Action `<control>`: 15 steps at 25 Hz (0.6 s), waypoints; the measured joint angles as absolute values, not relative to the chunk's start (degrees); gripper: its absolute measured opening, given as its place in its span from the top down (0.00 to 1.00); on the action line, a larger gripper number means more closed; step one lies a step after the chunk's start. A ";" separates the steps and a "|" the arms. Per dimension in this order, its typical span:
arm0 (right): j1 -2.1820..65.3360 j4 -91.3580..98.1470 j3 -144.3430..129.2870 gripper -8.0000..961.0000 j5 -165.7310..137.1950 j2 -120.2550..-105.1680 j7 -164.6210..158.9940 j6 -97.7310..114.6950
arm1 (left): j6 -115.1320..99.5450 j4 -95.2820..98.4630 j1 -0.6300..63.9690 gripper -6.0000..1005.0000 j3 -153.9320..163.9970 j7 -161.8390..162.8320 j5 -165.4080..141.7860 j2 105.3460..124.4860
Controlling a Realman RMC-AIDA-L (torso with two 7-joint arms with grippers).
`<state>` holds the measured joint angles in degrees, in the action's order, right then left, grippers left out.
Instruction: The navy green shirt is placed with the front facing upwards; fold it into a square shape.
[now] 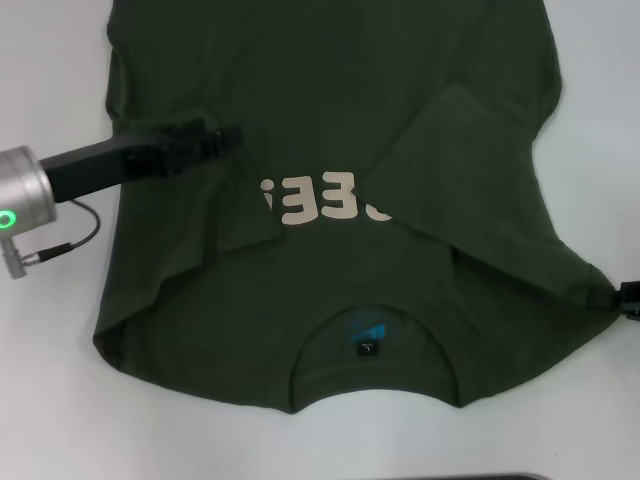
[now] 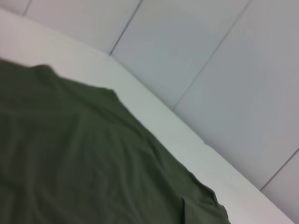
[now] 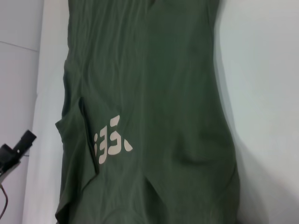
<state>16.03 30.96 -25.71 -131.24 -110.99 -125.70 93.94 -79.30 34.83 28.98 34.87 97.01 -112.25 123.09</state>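
The navy green shirt [image 1: 330, 100] lies front up on the white table [image 1: 50, 420], collar toward me, with its neck label [image 1: 368, 338] showing. Both sleeves are folded inward, and their flaps cover the two ends of the pale chest letters [image 1: 335, 205]. My left gripper [image 1: 222, 138] reaches in from the left and hovers over the shirt's left part, just above the folded flap. My right gripper [image 1: 628, 297] barely shows at the right edge, beside the shirt's shoulder corner. The left wrist view shows plain green cloth [image 2: 70, 154]. In the right wrist view the shirt [image 3: 163, 93] and its letters [image 3: 112, 142] appear.
Bare white table surrounds the shirt on the left, right and near sides. The left arm's silver wrist [image 1: 25, 195] with a green light and a cable sits over the table's left side. A dark strip [image 1: 500, 477] runs along the near edge.
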 joint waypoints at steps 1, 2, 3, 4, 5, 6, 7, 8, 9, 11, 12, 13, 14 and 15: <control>16.08 30.98 -25.50 0.94 -131.22 -110.92 -125.64 93.98 | -80.07 35.46 28.64 0.23 34.97 98.58 -112.61 122.88; 16.13 31.00 -25.33 0.94 -131.22 -110.81 -125.64 94.02 | -81.21 36.12 28.33 0.23 34.99 100.17 -113.04 122.66; 16.17 31.01 -25.23 0.94 -131.21 -110.69 -125.64 94.06 | -82.29 36.78 28.12 0.23 35.00 101.60 -113.49 122.47; 16.20 31.03 -25.17 0.94 -131.22 -110.58 -125.63 94.06 | -83.58 37.62 27.86 0.23 34.93 103.52 -114.24 122.19; 16.27 31.03 -25.17 0.94 -131.21 -110.52 -125.62 94.07 | -84.34 38.33 27.71 0.23 34.90 105.46 -115.00 121.94; 16.36 31.04 -25.16 0.94 -131.21 -110.45 -125.57 94.08 | -85.13 39.21 27.53 0.23 34.87 107.95 -116.18 121.62; 16.47 31.06 -25.16 0.94 -131.21 -110.43 -125.50 94.09 | -85.57 39.81 27.45 0.23 34.87 109.70 -117.09 121.39; 16.57 31.07 -25.15 0.94 -131.21 -110.41 -125.36 94.11 | -86.46 40.75 27.38 0.23 34.85 112.72 -118.79 120.85; 16.66 31.10 -25.14 0.94 -131.21 -110.40 -125.21 94.13 | -86.92 41.07 27.37 0.23 34.80 113.97 -119.43 120.59; 16.81 31.13 -25.14 0.94 -131.22 -110.37 -124.90 94.16 | -88.79 41.84 27.32 0.24 34.69 117.64 -121.14 119.76; 16.85 31.13 -25.13 0.94 -131.22 -110.32 -124.71 94.17 | -89.87 42.19 27.27 0.24 34.63 119.18 -121.72 119.30; 16.87 31.14 -25.13 0.94 -131.21 -110.24 -124.56 94.17 | -91.15 42.65 27.22 0.25 34.39 120.73 -122.38 118.83; 16.88 31.13 -25.13 0.94 -131.22 -110.15 -124.37 94.18 | -92.01 42.98 27.19 0.25 34.11 121.67 -122.87 118.55; 16.88 31.13 -25.10 0.94 -131.22 -110.05 -124.16 94.18 | -93.32 43.47 27.19 0.25 33.44 122.91 -123.65 118.22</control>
<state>16.88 31.13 -25.10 -131.22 -110.05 -124.16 94.18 -93.32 43.47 27.19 33.44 122.91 -123.65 118.22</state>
